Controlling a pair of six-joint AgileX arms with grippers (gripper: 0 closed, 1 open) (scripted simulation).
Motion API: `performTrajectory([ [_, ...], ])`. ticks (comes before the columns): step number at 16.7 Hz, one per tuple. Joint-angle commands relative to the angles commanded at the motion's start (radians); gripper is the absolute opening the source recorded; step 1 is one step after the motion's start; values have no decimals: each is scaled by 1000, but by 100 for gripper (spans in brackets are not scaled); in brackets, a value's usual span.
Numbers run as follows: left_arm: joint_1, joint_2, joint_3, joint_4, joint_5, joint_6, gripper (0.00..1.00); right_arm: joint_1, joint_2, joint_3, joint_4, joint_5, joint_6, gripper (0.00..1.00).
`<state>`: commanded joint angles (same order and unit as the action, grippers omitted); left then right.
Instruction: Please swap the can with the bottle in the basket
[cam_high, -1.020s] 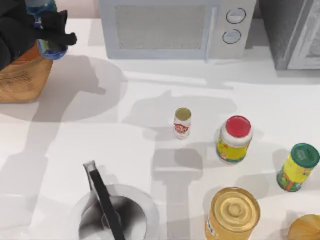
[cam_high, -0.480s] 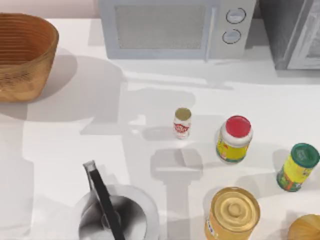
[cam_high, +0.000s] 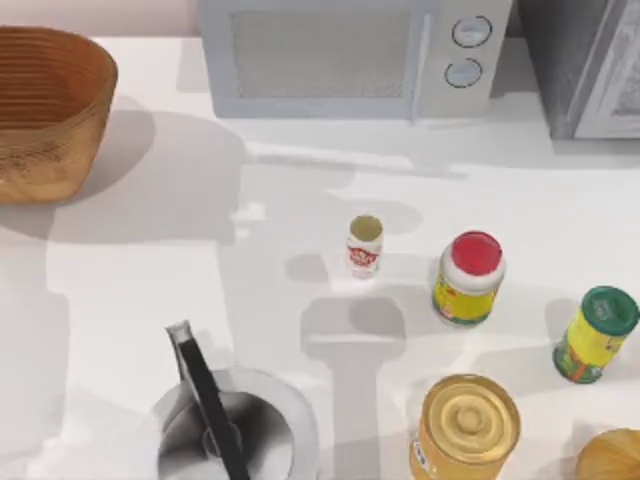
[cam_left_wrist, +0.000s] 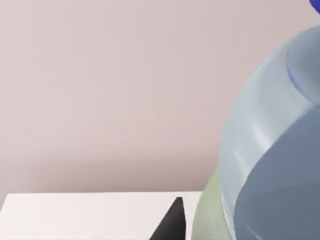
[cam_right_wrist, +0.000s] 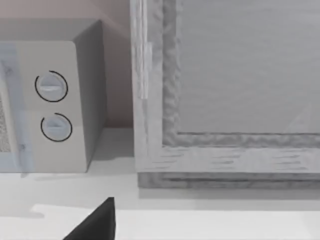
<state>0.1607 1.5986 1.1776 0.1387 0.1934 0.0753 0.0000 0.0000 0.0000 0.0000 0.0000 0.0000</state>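
The round orange-brown woven basket (cam_high: 45, 110) sits at the upper left of the top view, and what is inside cannot be seen. The tiny white can with red marks and a gold top (cam_high: 365, 246) stands mid-desk (cam_high: 200, 270). The clear-blue plastic bottle (cam_left_wrist: 272, 150) is huge at the right of the left wrist view, so the left hand seems to be gripping it. Whether the right hand is clenched I cannot tell.

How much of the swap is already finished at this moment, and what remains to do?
Done: the bottle is out of the basket; it looms close in the left wrist view, apparently carried by the left arm. In hand: moving that bottle away, probably to set it on the table. Left: the can stands untouched at the table's middle beside the red-capped jar; it must go into the basket.
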Motion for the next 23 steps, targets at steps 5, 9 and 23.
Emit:
performTrajectory([
  [5, -11, 82, 11, 76, -11, -4, 0, 0, 0, 0, 0, 0, 0, 100],
  [9, -11, 82, 11, 76, -11, -4, 15, 0, 0, 0, 0, 0, 0, 100],
  [23, -11, 82, 11, 76, -11, -4, 100, 0, 0, 0, 0, 0, 0, 100],
])
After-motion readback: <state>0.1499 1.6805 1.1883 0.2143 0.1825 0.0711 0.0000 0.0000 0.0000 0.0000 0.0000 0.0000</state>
